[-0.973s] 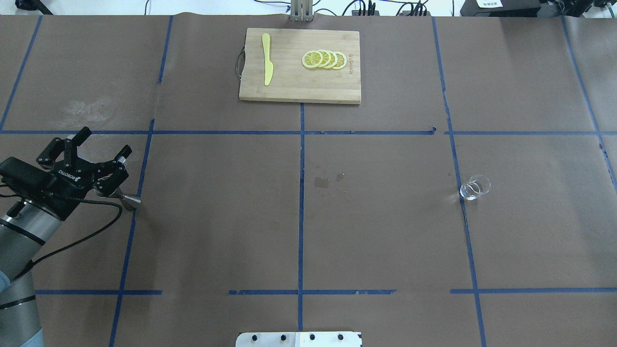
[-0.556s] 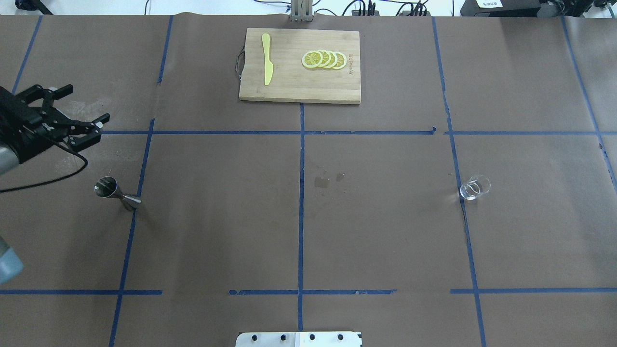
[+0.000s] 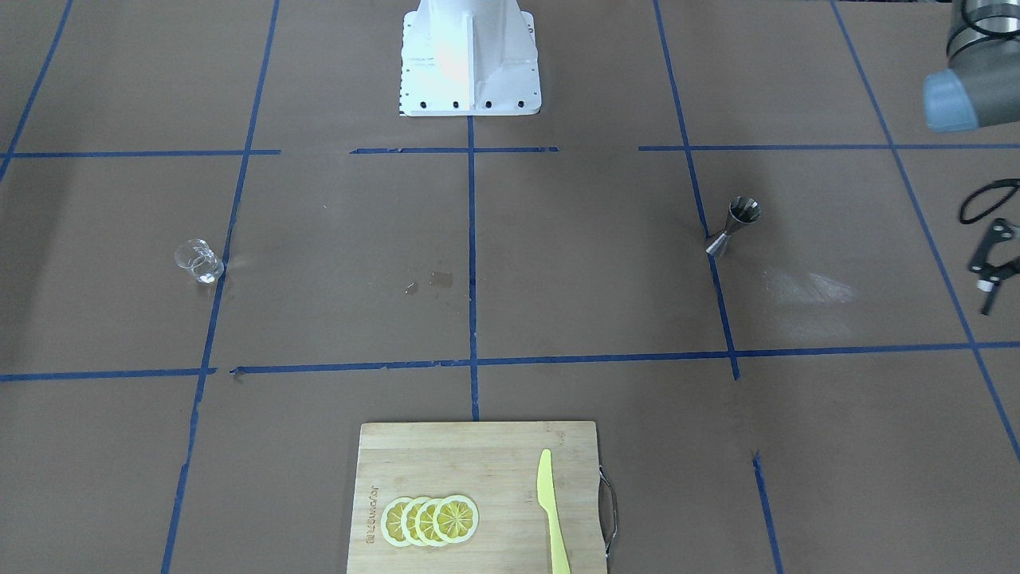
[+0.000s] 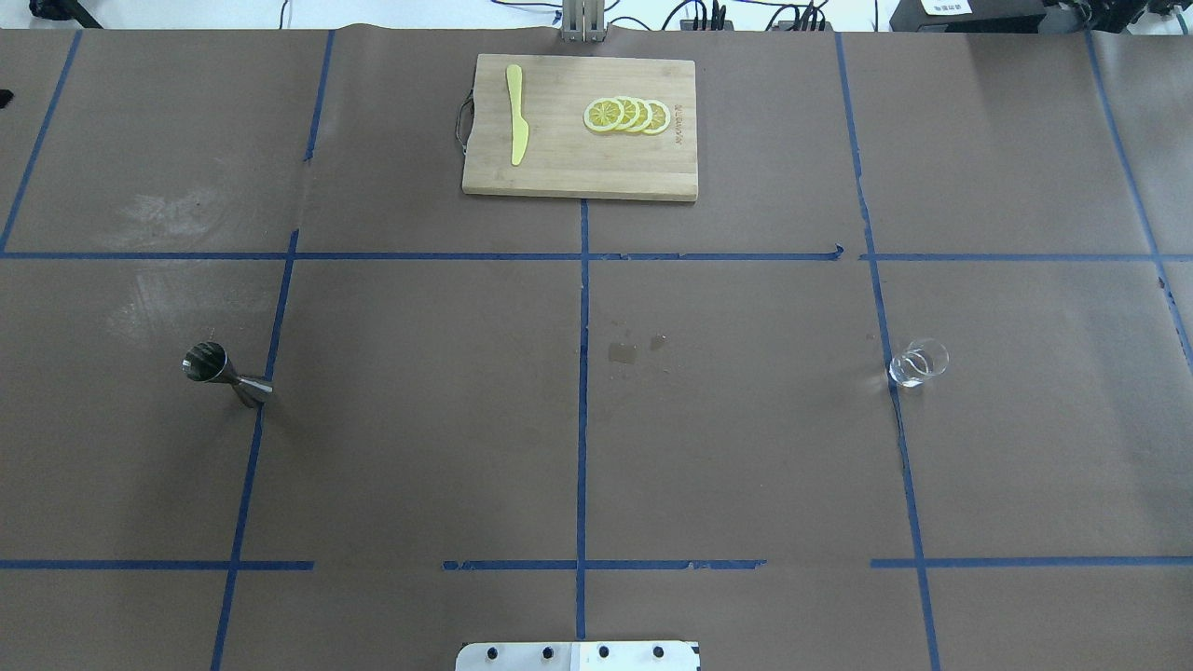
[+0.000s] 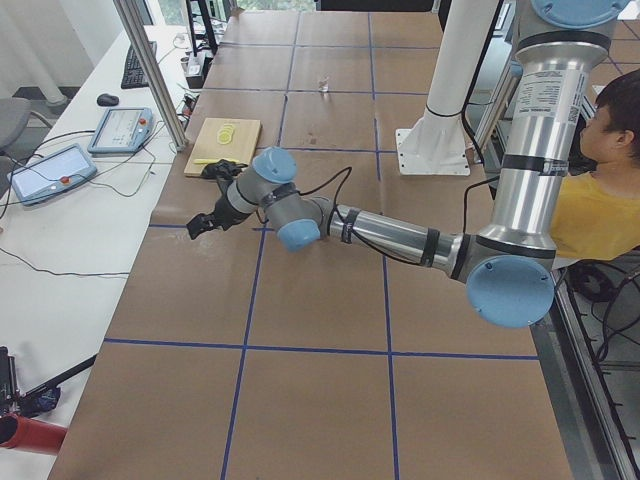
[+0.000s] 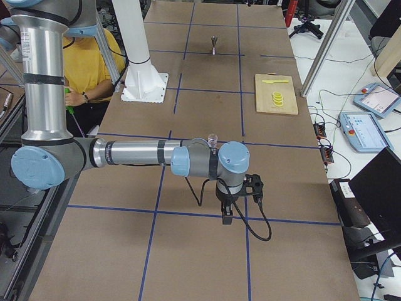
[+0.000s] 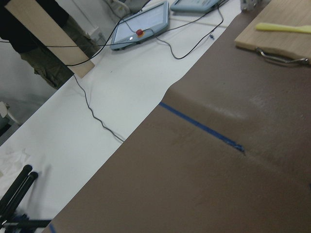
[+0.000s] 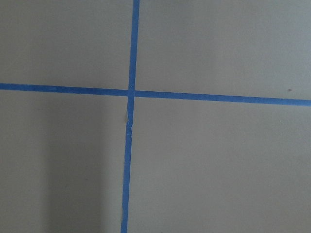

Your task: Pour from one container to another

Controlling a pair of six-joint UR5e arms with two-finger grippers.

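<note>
The white base plate [image 4: 578, 655] of the robot sits nearest, at the table's edge. Brown paper [image 4: 746, 447] covers the whole table, marked into squares by blue tape [image 4: 582, 419].

In the middle row, the steel jigger [image 4: 224, 371] stands on the robot's left, its foot on a tape line. The clear glass cup [image 4: 918, 363] stands well apart from it on the right, touching another tape line. Between them, near the centre line, are a few wet spots [image 4: 623, 351].

At the far edge lies a wooden cutting board [image 4: 578, 128] bearing a yellow knife [image 4: 515, 114] and lemon slices [image 4: 626, 115]. Beyond it is a white bench with cables and teach pendants [image 5: 120, 128].

Counted: one jigger, one glass, one board, one knife, four slices, two pendants, and one person in a yellow shirt [image 5: 600, 190] behind the robot.

The left gripper [image 5: 200, 224] hangs over the table's left part and the right gripper [image 6: 227, 216] points down over bare paper at the right end. The left claw is spread open; I cannot tell whether the right one is spread or closed.
</note>
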